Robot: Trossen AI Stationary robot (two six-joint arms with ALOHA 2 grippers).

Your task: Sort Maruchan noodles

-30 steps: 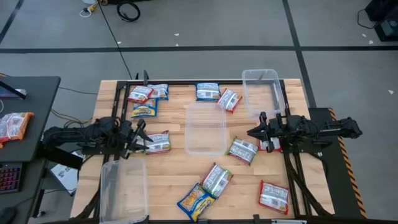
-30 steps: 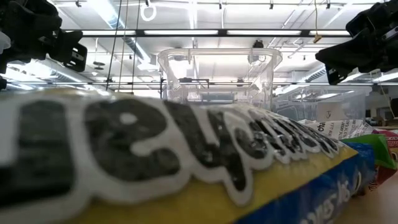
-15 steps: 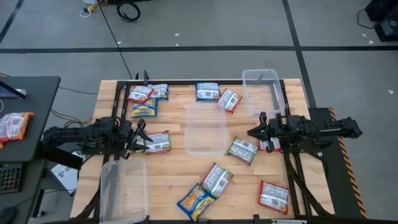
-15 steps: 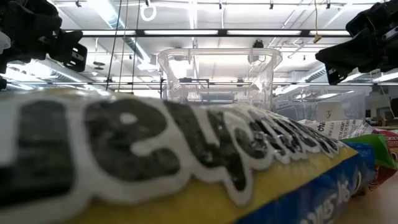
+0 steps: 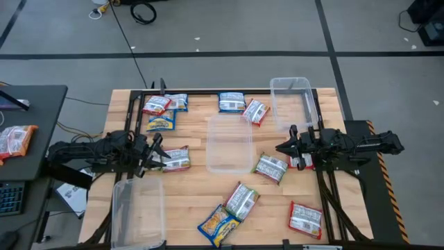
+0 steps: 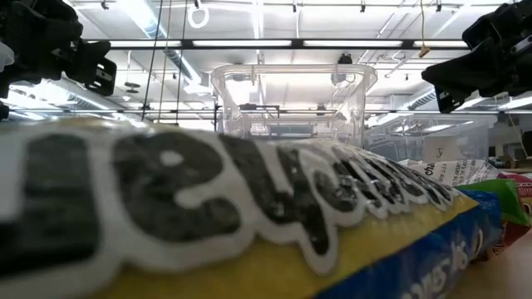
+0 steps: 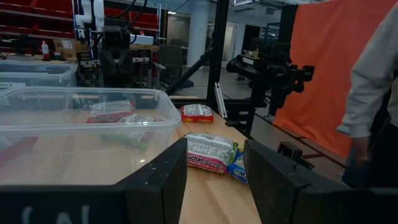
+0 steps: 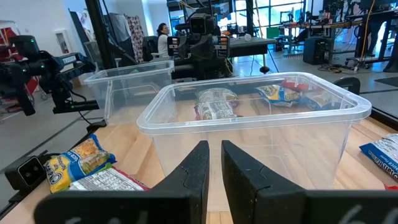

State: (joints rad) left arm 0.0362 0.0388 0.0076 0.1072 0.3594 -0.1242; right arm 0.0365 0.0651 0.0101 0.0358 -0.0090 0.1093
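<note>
Eleven Maruchan noodles packets lie scattered over the wooden table, flat, crinkly and rectangular. Taking the table centre as the dial in the high view: a red-and-white packet, a blue one and a blue-and-yellow one cluster at ten o'clock; a blue packet and a red-and-white packet sit at twelve to one o'clock; a silvery packet lies at nine o'clock, just beside the left gripper; another silvery packet lies at four o'clock; a third silvery one and a blue-and-yellow packet touch at six o'clock; a red-and-white packet rests at five o'clock, another under the right gripper.

Three clear tubs stand on the light wood: the middle tub at the centre, the far tub at one o'clock, the near tub at eight o'clock.

The left gripper hovers at nine o'clock with its fingers parted. The right gripper sits at three o'clock; its fingers stand nearly together with only a narrow slit between them, holding nothing.

Around the table lies grey floor with dark lines; a dark desk at far nine o'clock carries another packet. The left wrist view shows an orange wall and a person's grey sleeve.
</note>
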